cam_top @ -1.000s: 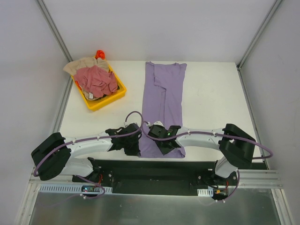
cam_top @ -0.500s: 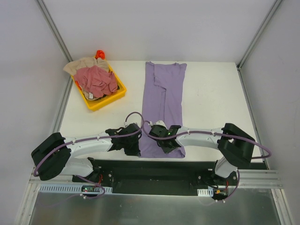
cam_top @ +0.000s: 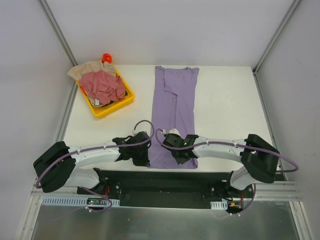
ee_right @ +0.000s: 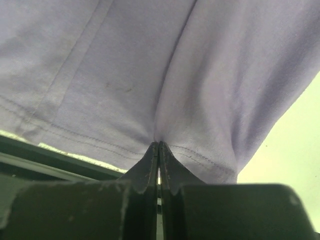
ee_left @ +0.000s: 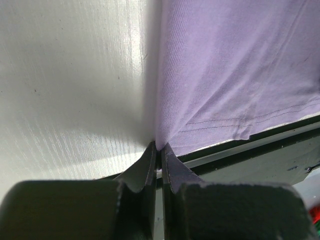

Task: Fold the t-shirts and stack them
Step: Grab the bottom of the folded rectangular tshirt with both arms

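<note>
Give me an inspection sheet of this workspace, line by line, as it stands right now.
Surface: white tabletop, no spills seen.
Job's things: lavender-purple cloth t-shirt folded into a long strip, hem at the near edge; dusty pink-red t-shirt crumpled over beige t-shirt in the yellow plastic tray.
Clutter: small orange-red object behind the tray, cannot identify.
Grippers: left gripper and right gripper, jaws shut on the lavender shirt's hem, left at its corner, right farther along.
Cables: purple cables loop up from both wrists, no snag seen.
Surroundings: white walls, grey metal frame posts.
</note>
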